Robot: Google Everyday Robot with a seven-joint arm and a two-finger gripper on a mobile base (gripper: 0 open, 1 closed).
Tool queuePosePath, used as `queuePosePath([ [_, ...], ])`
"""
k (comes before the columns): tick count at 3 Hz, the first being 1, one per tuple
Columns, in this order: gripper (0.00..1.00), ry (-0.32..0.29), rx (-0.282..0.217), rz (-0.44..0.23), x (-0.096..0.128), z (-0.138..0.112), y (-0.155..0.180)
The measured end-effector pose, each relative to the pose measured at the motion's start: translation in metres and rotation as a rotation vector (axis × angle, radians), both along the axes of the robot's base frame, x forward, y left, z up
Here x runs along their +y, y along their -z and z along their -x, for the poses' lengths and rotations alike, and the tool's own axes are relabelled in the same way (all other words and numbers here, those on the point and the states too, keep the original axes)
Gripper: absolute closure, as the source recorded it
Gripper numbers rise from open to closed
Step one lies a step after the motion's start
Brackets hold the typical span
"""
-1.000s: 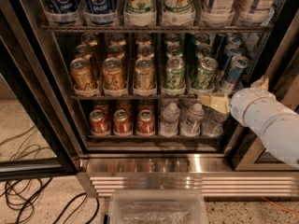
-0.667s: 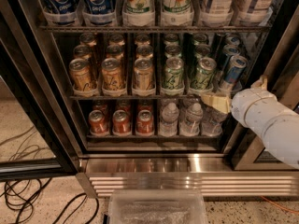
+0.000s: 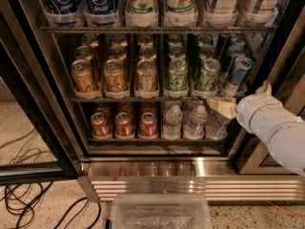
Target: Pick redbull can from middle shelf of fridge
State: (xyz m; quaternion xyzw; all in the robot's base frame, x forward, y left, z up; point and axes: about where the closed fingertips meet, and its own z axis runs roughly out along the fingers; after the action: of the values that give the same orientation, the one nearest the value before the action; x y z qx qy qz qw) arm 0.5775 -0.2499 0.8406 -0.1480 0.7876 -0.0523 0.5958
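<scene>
Approach step. Hand (image 3: 242, 98) at lower right of the fridge (image 3: 190, 168), just below the middle shelf (image 3: 143, 99), fingers apart, holding nothing. Redbull can (image 3: 238, 73) stands at the front of the rightmost lane, untouched. Next, probably: lift, reach in, straddle the can, close.

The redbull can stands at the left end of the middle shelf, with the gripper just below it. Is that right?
No. The camera view shows the redbull can at the right end of the middle shelf, not the left. The gripper is just below it, as you say.
</scene>
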Motion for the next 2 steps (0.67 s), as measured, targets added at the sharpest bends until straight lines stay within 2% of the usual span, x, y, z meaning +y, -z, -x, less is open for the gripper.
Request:
queuePosePath([
  [2,0.25,0.012,-0.014,-0.018,-0.002,-0.0002,-0.004],
])
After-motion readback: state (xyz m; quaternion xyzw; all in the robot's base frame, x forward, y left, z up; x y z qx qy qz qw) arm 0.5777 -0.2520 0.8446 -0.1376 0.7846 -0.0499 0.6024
